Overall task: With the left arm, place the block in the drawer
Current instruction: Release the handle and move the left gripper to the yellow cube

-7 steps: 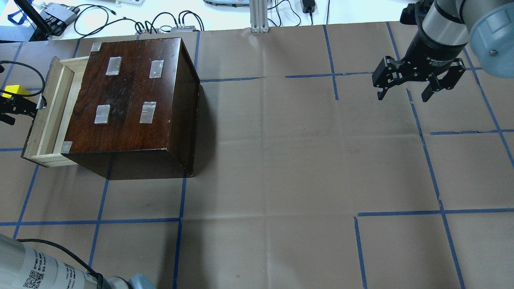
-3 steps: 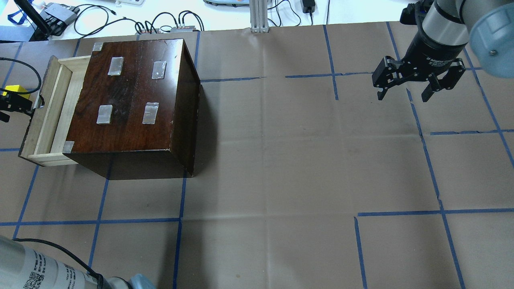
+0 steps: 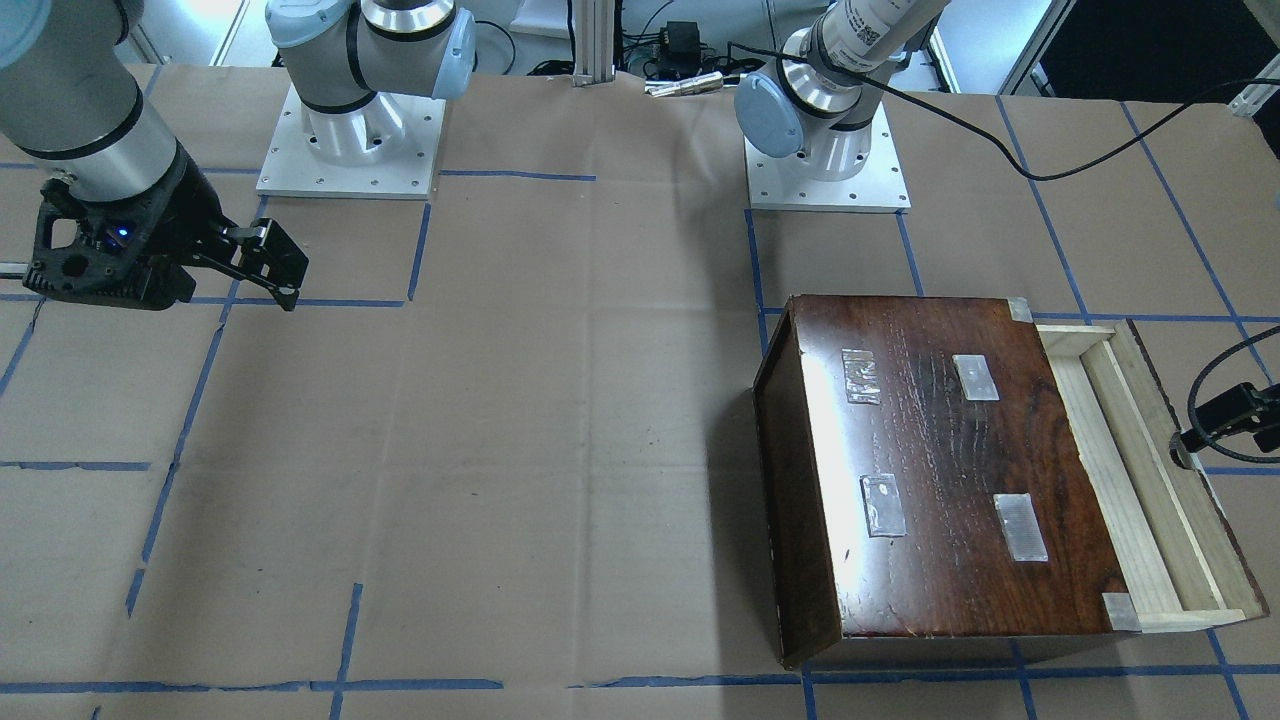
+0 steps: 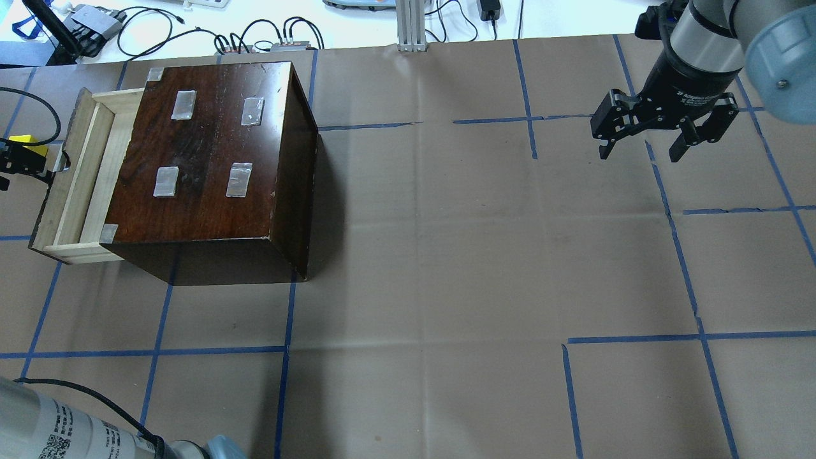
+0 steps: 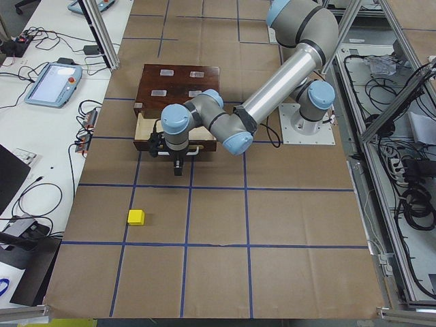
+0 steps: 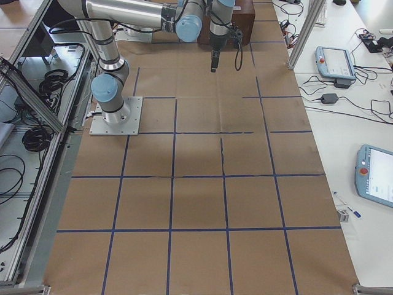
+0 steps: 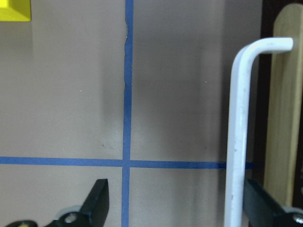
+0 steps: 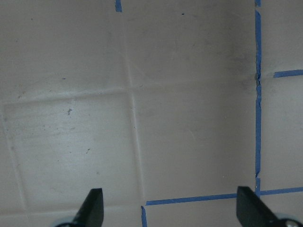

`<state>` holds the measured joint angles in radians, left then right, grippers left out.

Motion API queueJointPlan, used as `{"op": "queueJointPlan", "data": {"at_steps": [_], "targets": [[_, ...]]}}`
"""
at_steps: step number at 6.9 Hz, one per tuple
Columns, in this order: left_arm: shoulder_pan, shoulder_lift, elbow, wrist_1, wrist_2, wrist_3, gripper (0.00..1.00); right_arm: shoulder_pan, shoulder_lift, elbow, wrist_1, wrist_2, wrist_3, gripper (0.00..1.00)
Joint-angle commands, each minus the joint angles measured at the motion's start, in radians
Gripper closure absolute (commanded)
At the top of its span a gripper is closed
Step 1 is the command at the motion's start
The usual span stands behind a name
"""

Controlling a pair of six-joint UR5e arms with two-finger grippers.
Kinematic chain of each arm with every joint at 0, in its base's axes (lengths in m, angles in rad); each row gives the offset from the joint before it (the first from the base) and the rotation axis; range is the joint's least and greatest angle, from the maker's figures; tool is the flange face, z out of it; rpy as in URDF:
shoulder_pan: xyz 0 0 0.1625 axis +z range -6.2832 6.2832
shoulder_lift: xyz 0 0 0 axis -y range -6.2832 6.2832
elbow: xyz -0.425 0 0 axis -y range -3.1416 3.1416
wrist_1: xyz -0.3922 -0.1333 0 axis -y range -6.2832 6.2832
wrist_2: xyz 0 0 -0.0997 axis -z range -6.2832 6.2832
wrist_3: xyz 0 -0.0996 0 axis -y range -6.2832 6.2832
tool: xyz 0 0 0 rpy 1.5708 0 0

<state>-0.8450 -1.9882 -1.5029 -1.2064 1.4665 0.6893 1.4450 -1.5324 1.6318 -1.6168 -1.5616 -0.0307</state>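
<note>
Left pincer (image 7: 175, 198): spread wide, gripping nothing, low over the table (image 4: 446, 255) just outside the front of the drawer (image 4: 76, 178); white drawer handle beside one finger, bent end on the front panel. Right pincer (image 4: 639, 155): spread wide too, empty, well apart from the box (image 4: 204, 146). Box: dark, glossy, on the table toward the robot's left. Drawer: pulled partly out of it. Block (image 5: 136, 217): on the table, outside the drawer, beyond its front panel, in neither pincer.

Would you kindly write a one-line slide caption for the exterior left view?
The left gripper hangs before the open drawer; the yellow block lies apart on the table, outside it.
</note>
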Motion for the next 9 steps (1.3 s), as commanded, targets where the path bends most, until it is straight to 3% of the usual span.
{"op": "queueJointPlan", "data": {"at_steps": [1,3,5,7,9], "targets": [[0.000,0.017,0.047,-0.040,0.000,-0.001,0.02,0.000,0.000,0.000,0.002,0.000,0.000,0.00],[0.001,0.005,0.116,-0.076,0.000,-0.001,0.02,0.000,0.000,-0.001,0.002,0.000,0.000,0.00],[0.003,-0.084,0.253,-0.094,-0.002,-0.001,0.02,0.000,0.000,-0.001,0.000,0.000,0.000,0.00],[0.007,-0.240,0.483,-0.159,-0.002,0.021,0.02,0.000,0.000,-0.001,0.000,0.000,0.000,0.00],[0.082,-0.412,0.726,-0.229,0.000,0.070,0.02,0.000,0.000,-0.001,0.000,0.000,0.000,0.00]]}}
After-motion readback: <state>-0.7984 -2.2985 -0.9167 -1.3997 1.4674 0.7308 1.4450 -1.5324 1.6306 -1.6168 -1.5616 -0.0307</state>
